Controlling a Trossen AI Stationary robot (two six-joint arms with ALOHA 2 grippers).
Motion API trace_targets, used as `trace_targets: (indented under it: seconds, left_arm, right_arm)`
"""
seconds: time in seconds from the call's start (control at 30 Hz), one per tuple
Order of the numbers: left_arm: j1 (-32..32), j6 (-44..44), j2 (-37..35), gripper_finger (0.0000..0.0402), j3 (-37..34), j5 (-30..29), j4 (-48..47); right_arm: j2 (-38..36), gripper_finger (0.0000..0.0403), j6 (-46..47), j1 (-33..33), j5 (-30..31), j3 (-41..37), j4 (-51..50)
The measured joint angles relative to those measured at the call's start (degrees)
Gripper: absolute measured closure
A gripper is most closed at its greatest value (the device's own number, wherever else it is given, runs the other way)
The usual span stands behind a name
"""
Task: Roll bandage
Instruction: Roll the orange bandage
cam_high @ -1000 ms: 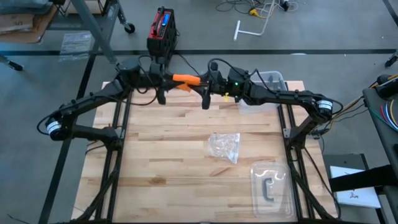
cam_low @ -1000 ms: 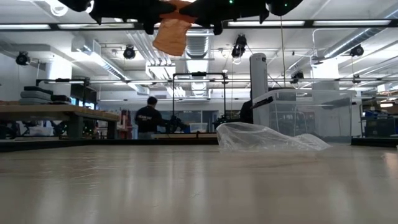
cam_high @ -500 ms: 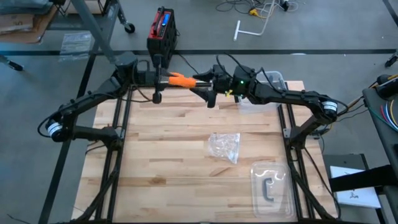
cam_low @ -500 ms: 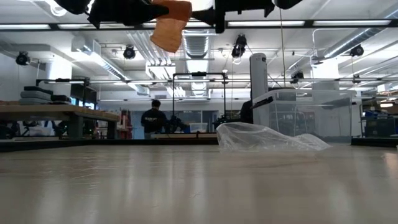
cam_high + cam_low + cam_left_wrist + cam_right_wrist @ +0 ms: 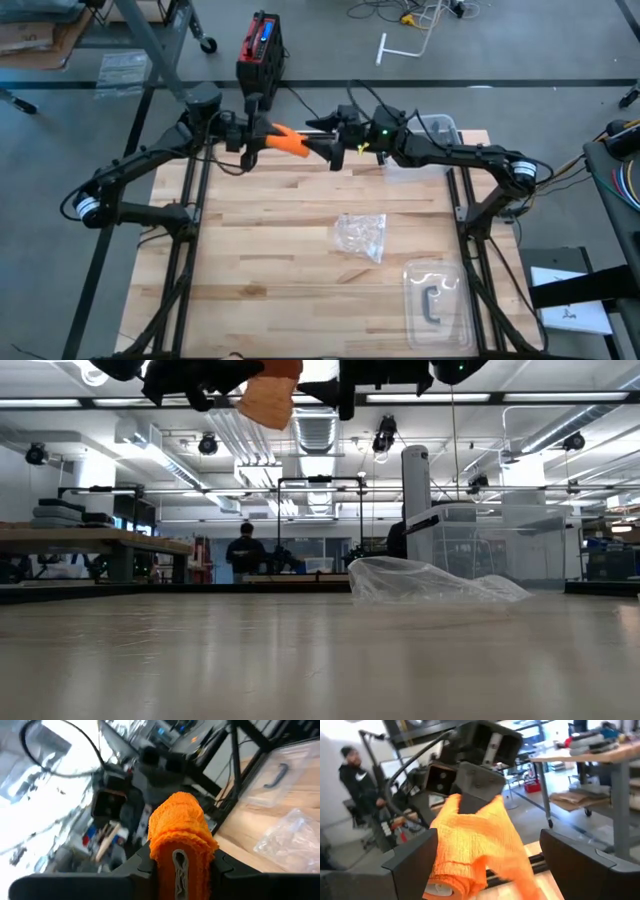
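Your left gripper (image 5: 180,870) is pinching the bandage (image 5: 181,837), a bright orange strip of soft, nubbly woven fabric folded into a thick wad, high above the far edge of the table (image 5: 280,250). Your right gripper (image 5: 490,855) is standing just beside it with its flat dark fingers (image 5: 412,857) spread wide on either side of the cloth, holding nothing. A second ago it was narrower and the orange band was stretching between both grippers; now it is bunching at the left one. Below, a crumpled clear plastic wrapper (image 5: 361,236) and a clear box lid (image 5: 437,297) are lying on the pale planked wood.
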Motion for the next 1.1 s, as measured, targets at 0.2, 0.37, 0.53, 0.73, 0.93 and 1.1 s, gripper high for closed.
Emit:
trace_targets:
  seconds: [0.2, 0.37, 0.53, 0.73, 0.93, 1.1]
  left_arm:
    - [-0.01, 1.09, 0.00, 0.0324, 0.00, -0.24, -0.04]
    - [0.05, 3.90, -0.08, 0.0327, 0.00, -0.50, 0.15]
    - [0.00, 4.38, -0.18, 0.0324, 0.00, -1.16, 0.05]
    - [0.00, 5.29, -0.20, 0.0325, 0.00, -2.18, 0.23]
    - [0.00, 5.29, -0.22, 0.0321, 0.00, -2.20, 1.53]
    - [0.00, 5.22, -0.22, 0.0320, 0.00, -1.97, 1.78]
  right_arm:
    - [1.59, 0.0059, -3.14, 1.25, -6.69, -0.02, 4.37]
    - [1.60, 0.0059, -3.33, 1.45, -5.91, -0.02, 2.38]
    - [1.59, 0.0059, -3.73, 1.84, -5.60, -0.02, 2.39]
    - [1.59, 0.0084, -3.60, 1.94, -2.59, -0.02, 2.65]
    - [1.63, 0.0124, -2.01, 1.95, -2.04, -0.02, 3.28]
    - [3.86, 0.0155, -1.37, 2.21, -2.67, 0.40, 4.72]
